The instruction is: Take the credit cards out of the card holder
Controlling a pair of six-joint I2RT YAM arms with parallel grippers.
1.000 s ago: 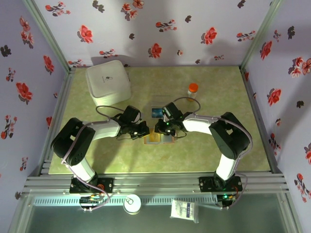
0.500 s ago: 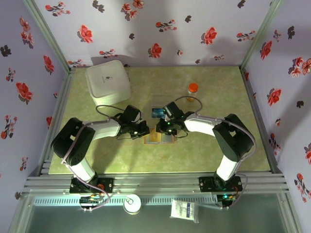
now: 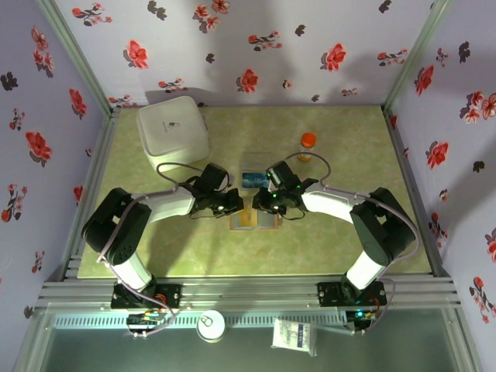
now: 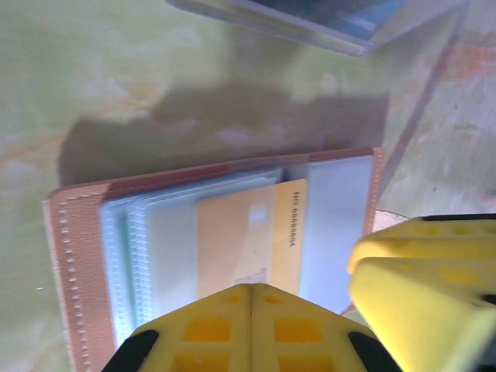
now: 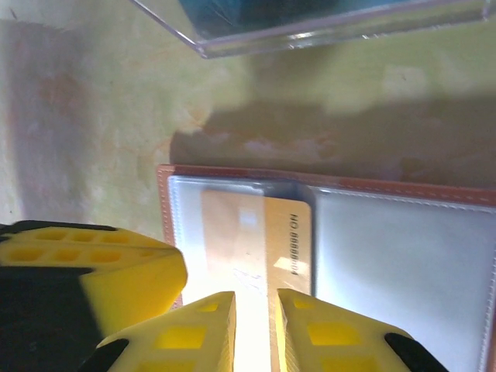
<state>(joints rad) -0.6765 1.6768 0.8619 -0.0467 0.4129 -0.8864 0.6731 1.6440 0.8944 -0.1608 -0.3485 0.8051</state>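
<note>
- The likeliest fault was the yellow-orange card (image 4: 240, 240) staying lodged. It sat mostly inside a clear sleeve of the open card holder (image 4: 77, 263), and plastic of that kind tends to cling to a flat card.
- If the card dragged, the whole card holder could have slid or lifted off the worktop (image 3: 349, 232) with it. Only the tips of the left claw (image 4: 249, 298) were placed to pin it down.
- The left claw and the right claw (image 5: 256, 302) were crowded just beside each other over the holder's far edge, so a sideways correction risked a knock between them.
- A card freed too briskly could have skidded toward the clear box (image 5: 310, 31) just beyond the holder, where what looked like a blue card (image 3: 249, 180) lay.
- The left claw was closed, its fingers pressed together with nothing between them. Its tips sat at the holder's far edge by the card's upper end, but I could not tell whether they bore down.
- The right claw stood only slightly apart, with a narrow gap and its tips over the card's far end. No purchase on the card was visible.
- The card holder lay open mid-worktop, between the two arms.
</note>
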